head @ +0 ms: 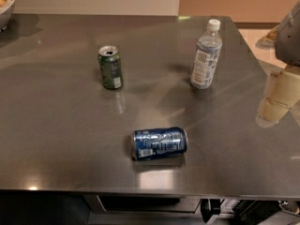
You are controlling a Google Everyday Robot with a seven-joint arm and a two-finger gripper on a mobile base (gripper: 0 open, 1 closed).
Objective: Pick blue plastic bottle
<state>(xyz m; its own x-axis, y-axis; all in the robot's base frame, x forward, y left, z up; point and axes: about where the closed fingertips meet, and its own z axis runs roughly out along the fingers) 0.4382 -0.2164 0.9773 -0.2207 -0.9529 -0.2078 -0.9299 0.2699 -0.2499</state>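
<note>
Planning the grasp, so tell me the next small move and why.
Probably bring the gripper across toward the bottle. The gripper hangs at the view's right edge, apart from the bottle, which stands upright on the table. The green can and blue can are not in the way.

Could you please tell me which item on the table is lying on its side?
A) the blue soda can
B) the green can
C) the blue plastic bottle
A: the blue soda can lies on its side nearest the camera, while the green can and the blue plastic bottle stand upright. The gripper is at the right edge of the view, apart from the bottle.
</note>
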